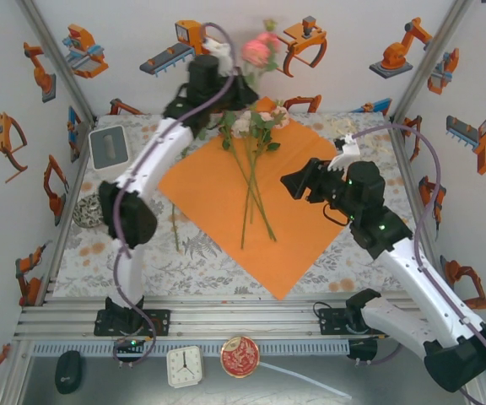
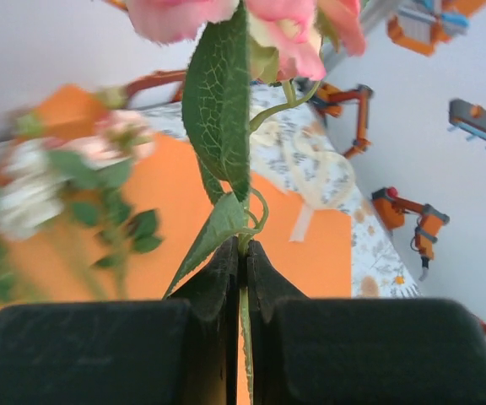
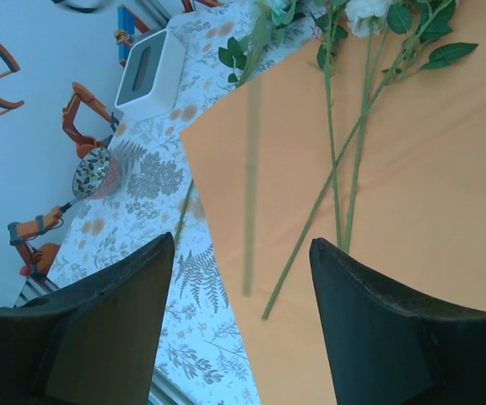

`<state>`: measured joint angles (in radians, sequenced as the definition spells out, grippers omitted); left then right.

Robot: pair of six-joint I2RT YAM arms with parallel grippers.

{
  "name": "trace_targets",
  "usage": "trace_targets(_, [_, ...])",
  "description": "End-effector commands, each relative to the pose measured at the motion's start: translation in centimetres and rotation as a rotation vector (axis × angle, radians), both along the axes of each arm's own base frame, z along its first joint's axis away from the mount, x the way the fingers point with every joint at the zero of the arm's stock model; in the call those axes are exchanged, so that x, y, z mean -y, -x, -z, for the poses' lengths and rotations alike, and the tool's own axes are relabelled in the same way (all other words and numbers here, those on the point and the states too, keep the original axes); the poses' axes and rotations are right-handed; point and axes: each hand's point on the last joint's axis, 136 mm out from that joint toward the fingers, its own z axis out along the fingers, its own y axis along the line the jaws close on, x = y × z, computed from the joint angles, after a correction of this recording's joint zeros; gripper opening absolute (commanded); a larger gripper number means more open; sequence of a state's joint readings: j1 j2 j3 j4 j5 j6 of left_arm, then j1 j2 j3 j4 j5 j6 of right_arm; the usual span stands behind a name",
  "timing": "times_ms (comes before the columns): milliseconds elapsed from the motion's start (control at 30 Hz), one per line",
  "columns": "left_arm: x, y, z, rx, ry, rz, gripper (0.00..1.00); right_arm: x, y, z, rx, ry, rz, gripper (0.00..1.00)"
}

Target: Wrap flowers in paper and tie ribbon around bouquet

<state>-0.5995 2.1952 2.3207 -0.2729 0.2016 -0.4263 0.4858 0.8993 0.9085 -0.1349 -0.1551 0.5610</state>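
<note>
Orange paper (image 1: 218, 207) flat on worktop (image 1: 197, 253), bearing flowers (image 1: 252, 169) laid lengthwise, blooms far, stems near; one pink rose (image 1: 260, 51) upright, bloom up, stem pinched in left gripper (image 2: 243, 257); right gripper (image 3: 243, 245) wide, empty, above paper.

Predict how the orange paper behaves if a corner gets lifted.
Likely floppy: the paper lies dead flat as a thin, wide sheet, so a lifted corner would probably drape. Probably light, so it may slide on the tablecloth. The flowers lying on it could pin the middle, or roll off.

Orange paper (image 1: 205, 190), pink flowers (image 1: 260, 51), leaf-print tablecloth (image 1: 188, 253)
</note>
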Motion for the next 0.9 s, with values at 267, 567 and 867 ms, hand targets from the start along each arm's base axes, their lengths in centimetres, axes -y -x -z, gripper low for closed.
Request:
trace_targets(267, [4.9,-5.7,13.3,-0.127,-0.038,-0.172,0.0,1.7,1.3,0.7,-0.003,0.004,0.057,0.6])
trace_targets(567, [2.6,-8.9,20.5,-0.203,-0.069,-0.274,0.08,1.8,1.2,1.1,-0.007,0.035,0.058,0.61])
trace_targets(867, [0.8,-9.7,16.4,-0.127,-0.074,-0.256,0.36,2.1,1.3,1.3,-0.017,0.046,0.068,0.6])
